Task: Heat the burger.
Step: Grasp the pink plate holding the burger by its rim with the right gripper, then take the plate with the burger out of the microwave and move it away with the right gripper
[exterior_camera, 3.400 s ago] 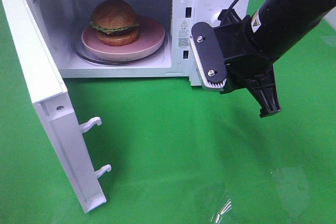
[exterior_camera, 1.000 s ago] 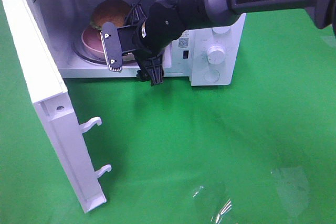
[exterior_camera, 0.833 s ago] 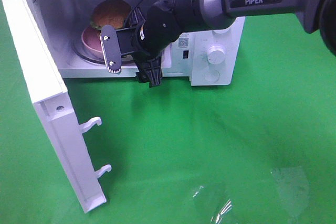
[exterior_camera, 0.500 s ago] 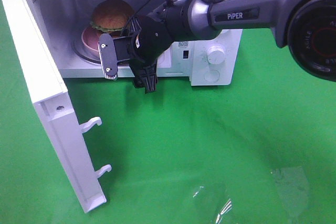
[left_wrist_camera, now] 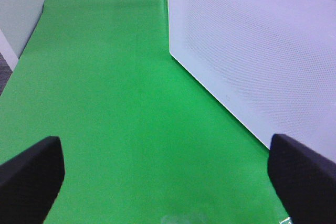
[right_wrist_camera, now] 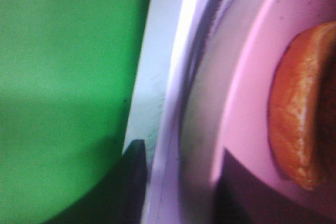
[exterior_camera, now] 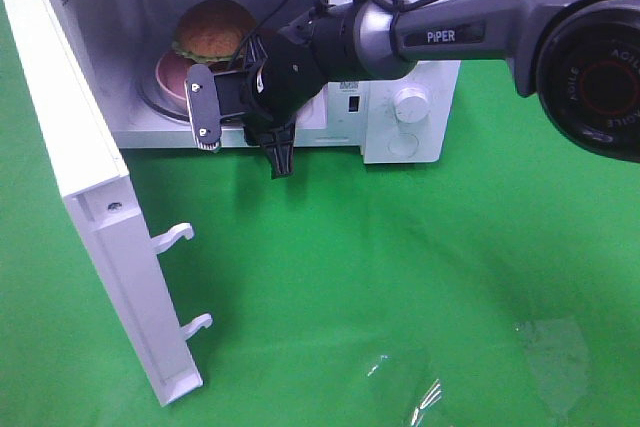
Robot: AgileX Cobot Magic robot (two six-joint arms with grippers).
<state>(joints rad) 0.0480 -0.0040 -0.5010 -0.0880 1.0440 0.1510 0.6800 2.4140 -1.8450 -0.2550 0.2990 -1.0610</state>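
Inside the microwave [exterior_camera: 400, 7], the burger [exterior_camera: 213, 30] sits on a pink plate [exterior_camera: 168, 75], which rests on the glass turntable [right_wrist_camera: 197, 108]. The microwave's door [exterior_camera: 90, 197] hangs wide open beside the cavity. The right pincer [exterior_camera: 243, 127] sits at the mouth of the cavity, just in front of the plate; its jaws stand partly apart with the plate's near rim between them, though I cannot tell whether they actually grip it. The left pincer [left_wrist_camera: 168, 174] is spread wide and holds nothing, hovering over the green counter [exterior_camera: 400, 277] near the microwave's white door.
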